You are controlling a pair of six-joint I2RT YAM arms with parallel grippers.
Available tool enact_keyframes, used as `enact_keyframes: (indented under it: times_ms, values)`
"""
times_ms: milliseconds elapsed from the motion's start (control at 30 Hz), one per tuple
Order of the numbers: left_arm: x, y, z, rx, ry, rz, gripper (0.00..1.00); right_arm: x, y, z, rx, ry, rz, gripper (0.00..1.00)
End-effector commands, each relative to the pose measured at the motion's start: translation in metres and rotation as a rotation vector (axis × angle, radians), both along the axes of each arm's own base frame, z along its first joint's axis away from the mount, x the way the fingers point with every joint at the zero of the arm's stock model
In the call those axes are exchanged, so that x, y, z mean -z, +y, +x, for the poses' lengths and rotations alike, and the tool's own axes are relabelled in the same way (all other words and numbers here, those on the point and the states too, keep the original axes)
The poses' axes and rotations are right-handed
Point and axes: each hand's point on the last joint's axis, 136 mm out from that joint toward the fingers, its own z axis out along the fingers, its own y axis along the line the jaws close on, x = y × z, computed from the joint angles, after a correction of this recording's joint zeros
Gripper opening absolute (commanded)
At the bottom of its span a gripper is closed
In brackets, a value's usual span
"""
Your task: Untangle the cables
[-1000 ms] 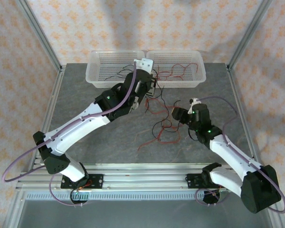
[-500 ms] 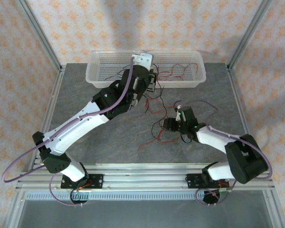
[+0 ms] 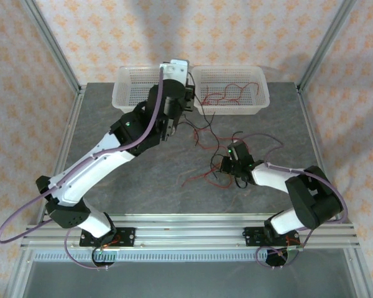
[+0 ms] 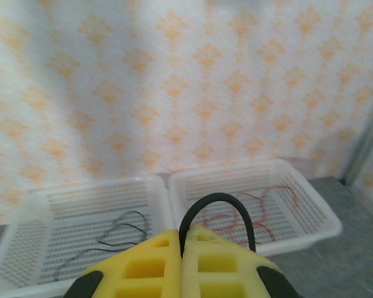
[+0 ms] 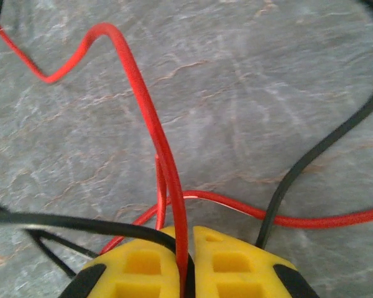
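Note:
A loose tangle of thin red and black cables (image 3: 205,139) lies mid-table. My left gripper (image 4: 182,239) is shut on a black cable (image 4: 217,198) that arches out from between its yellow fingers. It hangs in front of the two baskets, at their dividing walls (image 3: 188,101). My right gripper (image 5: 189,233) is low over the table at the tangle's near side (image 3: 219,166). It is shut on a red cable (image 5: 150,118), and a black strand (image 5: 81,223) runs into the same gap. Another black cable (image 5: 323,149) passes beside the right finger.
Two white mesh baskets stand at the table's back edge. The left basket (image 3: 125,93) holds black cables (image 4: 121,226); the right basket (image 3: 261,93) holds red cables (image 4: 273,195). Metal frame posts (image 3: 53,43) rise at the back corners.
My right gripper swung left, dropped to the table and closed on the red cable. My left gripper carried its black cable further back towards the baskets.

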Motion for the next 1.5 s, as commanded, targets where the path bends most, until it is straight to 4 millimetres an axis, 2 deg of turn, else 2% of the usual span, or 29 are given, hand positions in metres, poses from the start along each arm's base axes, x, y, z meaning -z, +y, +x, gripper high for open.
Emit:
enact_keyframes:
  times_ms: [0, 267, 367, 467, 900, 1200, 1333, 1400, 1467]
  values:
    - [-0.060, 0.060, -0.026, -0.173, -0.139, -0.050, 0.00, 0.004, -0.019, 0.003, 0.089, 0.007, -0.072, 0.09]
    - [-0.108, 0.114, -0.051, -0.368, -0.309, -0.092, 0.02, 0.007, -0.025, 0.002, 0.119, 0.016, -0.080, 0.09]
    - [-0.120, 0.123, -0.052, -0.429, -0.348, -0.077, 0.03, 0.007, -0.025, 0.000, 0.124, 0.017, -0.076, 0.09]
    - [-0.128, 0.129, -0.044, -0.477, -0.362, -0.041, 0.04, 0.008, -0.026, -0.001, 0.125, 0.019, -0.071, 0.09]
    - [-0.130, 0.151, 0.051, -0.565, -0.402, 0.047, 0.06, -0.003, -0.019, -0.005, 0.110, -0.005, -0.010, 0.10]
    - [-0.140, 0.171, 0.095, -0.606, -0.445, 0.070, 0.06, 0.002, -0.021, -0.009, 0.122, 0.003, -0.005, 0.10]
    - [-0.118, 0.186, 0.131, -0.596, -0.441, 0.055, 0.06, 0.004, -0.021, -0.009, 0.125, 0.007, -0.009, 0.10]
    - [-0.099, 0.194, 0.154, -0.586, -0.426, 0.037, 0.06, 0.003, -0.022, -0.008, 0.127, 0.005, -0.010, 0.10]
    - [-0.066, 0.197, 0.190, -0.558, -0.390, 0.027, 0.06, 0.004, -0.023, -0.009, 0.130, 0.007, -0.015, 0.10]
